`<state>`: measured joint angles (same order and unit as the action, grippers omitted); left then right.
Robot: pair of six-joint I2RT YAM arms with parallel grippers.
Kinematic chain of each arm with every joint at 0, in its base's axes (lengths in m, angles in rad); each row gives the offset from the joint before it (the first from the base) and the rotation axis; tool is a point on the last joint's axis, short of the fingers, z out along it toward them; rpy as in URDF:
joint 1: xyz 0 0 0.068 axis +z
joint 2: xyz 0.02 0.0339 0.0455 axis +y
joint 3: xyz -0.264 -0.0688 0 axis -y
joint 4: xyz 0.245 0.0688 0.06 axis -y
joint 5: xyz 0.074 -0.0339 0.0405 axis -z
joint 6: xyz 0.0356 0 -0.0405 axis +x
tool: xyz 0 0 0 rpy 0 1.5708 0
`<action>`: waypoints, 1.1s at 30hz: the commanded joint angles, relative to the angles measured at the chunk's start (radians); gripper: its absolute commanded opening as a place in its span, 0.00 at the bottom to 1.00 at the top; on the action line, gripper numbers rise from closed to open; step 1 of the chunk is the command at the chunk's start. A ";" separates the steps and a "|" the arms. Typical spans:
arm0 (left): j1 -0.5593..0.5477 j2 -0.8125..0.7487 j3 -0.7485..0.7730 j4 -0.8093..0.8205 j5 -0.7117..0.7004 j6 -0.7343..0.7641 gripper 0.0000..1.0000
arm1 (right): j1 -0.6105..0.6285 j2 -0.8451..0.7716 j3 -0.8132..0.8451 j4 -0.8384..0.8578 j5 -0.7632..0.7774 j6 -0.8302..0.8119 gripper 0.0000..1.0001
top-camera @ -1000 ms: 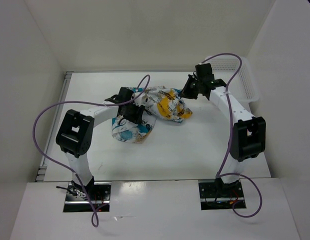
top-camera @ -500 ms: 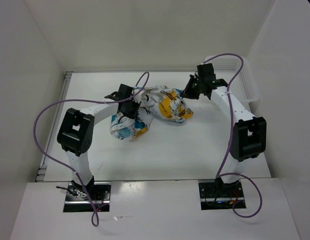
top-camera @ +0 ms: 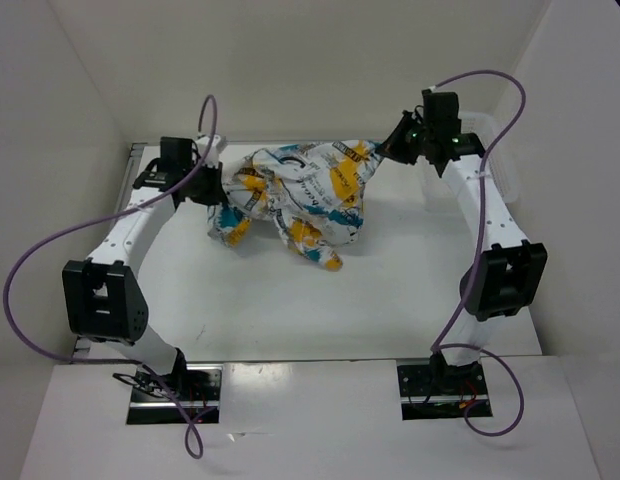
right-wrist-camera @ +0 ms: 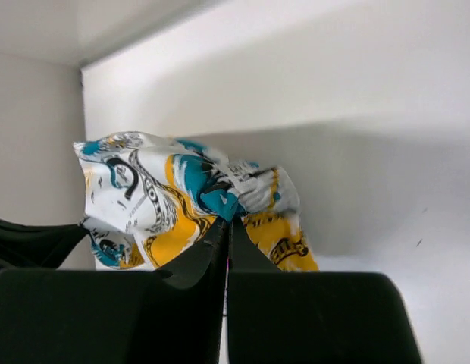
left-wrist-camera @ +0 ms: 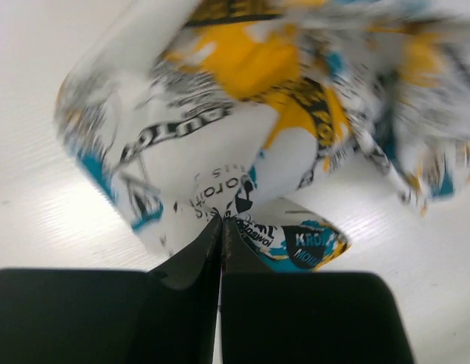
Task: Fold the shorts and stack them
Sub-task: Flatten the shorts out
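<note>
Shorts (top-camera: 295, 195) strung between two hands
The left hand (top-camera: 212, 188) and right hand (top-camera: 386, 152) each pinch an edge of the printed fabric, which sags in folds above the far white surface (top-camera: 410, 290).

Light falls bright and even from above; the white surface (top-camera: 410, 290) and walls (top-camera: 290, 60) nearly wash together, with only a soft grey shadow under the shorts (top-camera: 300, 195). The left wrist view is streaked with motion blur, worst along its top and right edges, though the left claw (left-wrist-camera: 221, 221) looks crisp. The right wrist view is sharper but dimmer, with a broad grey shadow across the pale background above the right claw (right-wrist-camera: 226, 226).
</note>
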<state>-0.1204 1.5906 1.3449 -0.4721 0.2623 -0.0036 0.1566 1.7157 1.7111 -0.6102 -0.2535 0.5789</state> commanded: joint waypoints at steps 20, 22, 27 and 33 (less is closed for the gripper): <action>0.409 -0.089 0.589 -0.140 0.224 0.004 0.00 | -0.104 -0.199 0.263 -0.100 -0.087 -0.017 0.00; 0.409 -0.098 0.612 -0.152 0.238 0.004 0.00 | -0.104 -0.302 0.114 -0.100 -0.087 -0.002 0.00; 0.409 0.104 0.649 -0.105 0.357 0.004 0.00 | -0.095 -0.429 -0.169 -0.025 -0.078 0.039 0.00; 0.341 0.480 0.945 -0.180 0.342 0.004 0.05 | -0.031 -0.516 -0.482 0.228 0.035 0.082 0.00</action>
<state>0.2413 1.9213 2.1952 -0.6022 0.6025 -0.0059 0.0864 1.2144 1.3376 -0.5617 -0.3103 0.6449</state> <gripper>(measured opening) 0.037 0.003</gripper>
